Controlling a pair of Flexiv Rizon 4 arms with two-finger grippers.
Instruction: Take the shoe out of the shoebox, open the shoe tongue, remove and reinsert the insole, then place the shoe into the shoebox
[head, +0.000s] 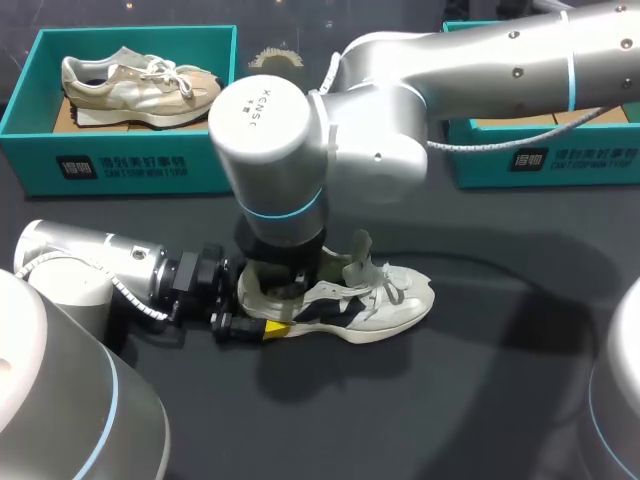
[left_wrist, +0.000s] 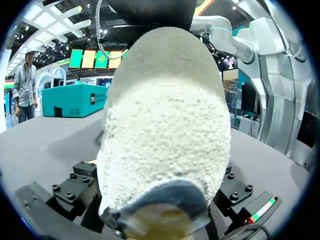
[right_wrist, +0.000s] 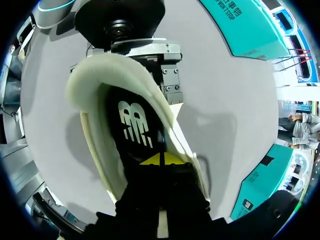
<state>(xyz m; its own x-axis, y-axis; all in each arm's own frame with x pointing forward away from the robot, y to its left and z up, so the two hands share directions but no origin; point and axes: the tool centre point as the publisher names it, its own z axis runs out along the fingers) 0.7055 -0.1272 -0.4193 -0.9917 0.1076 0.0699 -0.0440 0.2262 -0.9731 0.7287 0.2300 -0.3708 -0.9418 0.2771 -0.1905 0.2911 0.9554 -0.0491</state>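
One shoe (head: 385, 303) lies on the table (head: 500, 400) — heel clamped by the left gripper (head: 265, 322), right gripper (right_wrist: 162, 160) tips pressed together on the insole (right_wrist: 135, 125). The heel should be held firm while the insole is worked flat.

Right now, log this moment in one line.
white sneaker: on table | left gripper: at its heel | right gripper: shut, on black insole inside sneaker
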